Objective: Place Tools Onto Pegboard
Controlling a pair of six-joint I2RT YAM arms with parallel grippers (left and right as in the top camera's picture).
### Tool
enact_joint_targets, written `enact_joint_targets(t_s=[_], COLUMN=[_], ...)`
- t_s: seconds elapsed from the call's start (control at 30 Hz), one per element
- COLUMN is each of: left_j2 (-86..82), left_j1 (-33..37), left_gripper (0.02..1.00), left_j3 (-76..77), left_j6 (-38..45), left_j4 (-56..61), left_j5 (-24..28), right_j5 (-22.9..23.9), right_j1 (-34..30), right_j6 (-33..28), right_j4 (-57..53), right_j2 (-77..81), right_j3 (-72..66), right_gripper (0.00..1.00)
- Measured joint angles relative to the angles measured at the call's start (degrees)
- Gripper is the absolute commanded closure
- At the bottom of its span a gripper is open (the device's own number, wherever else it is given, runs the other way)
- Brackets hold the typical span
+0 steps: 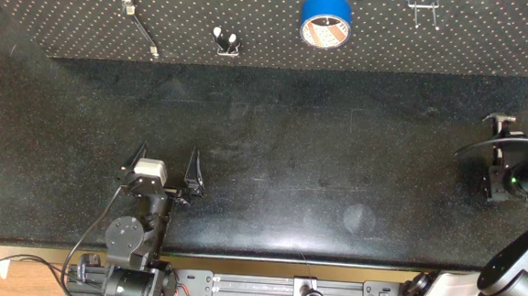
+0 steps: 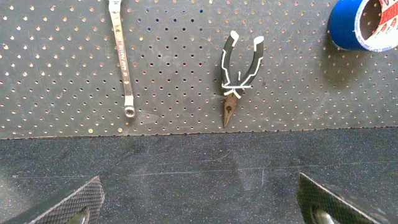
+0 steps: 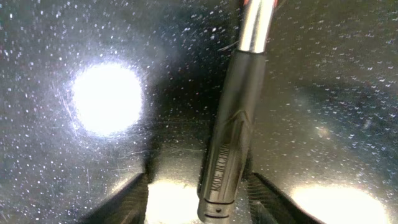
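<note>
A hammer lies on the black table at the far right, its metal head toward the pegboard. My right gripper is low over its dark handle. The fingers stand open on either side of the grip, one close against it and a gap at the other. My left gripper rests open and empty near the front left of the table. In its wrist view the left gripper faces the pegboard.
On the pegboard hang a wrench, black-handled pliers and a blue tape roll. A bare wire hook sticks out at the board's right. The black table lies between the arms.
</note>
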Motion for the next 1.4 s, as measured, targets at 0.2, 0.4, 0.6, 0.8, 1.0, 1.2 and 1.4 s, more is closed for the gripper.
enact_joint_targets(t_s=[0.2, 0.4, 0.6, 0.8, 1.0, 1.2, 1.4], left_j2=[0.0, 0.0, 0.0, 0.0, 0.0, 0.0, 0.0], left_j1=[0.0, 0.0, 0.0, 0.0, 0.0, 0.0, 0.0], left_gripper=[0.023, 0.023, 0.023, 0.023, 0.023, 0.023, 0.023], left_j3=[0.0, 0.0, 0.0, 0.0, 0.0, 0.0, 0.0], left_j6=[0.0, 0.0, 0.0, 0.0, 0.0, 0.0, 0.0], left_j4=[0.0, 0.0, 0.0, 0.0, 0.0, 0.0, 0.0], left_j5=[0.0, 0.0, 0.0, 0.0, 0.0, 0.0, 0.0], right_j5=[0.0, -0.1, -3.0, -13.0, -14.7, -14.8, -14.8], right_j1=[0.0, 0.0, 0.0, 11.4, 27.1, 32.4, 32.7], right_j6=[1.7, 1.8, 10.7, 20.9, 31.3, 33.6, 33.8], right_j4=[-0.2, -0.2, -2.2, -2.1, 7.8, 13.4, 15.9], right_j2=[0.2, 0.2, -9.3, -29.3, -36.3, -32.4, -26.9], right_j3=[0.2, 0.2, 0.2, 0.2, 0.2, 0.2, 0.2], right_gripper=[0.923, 0.925, 0.925, 0.925, 0.928, 0.925, 0.928])
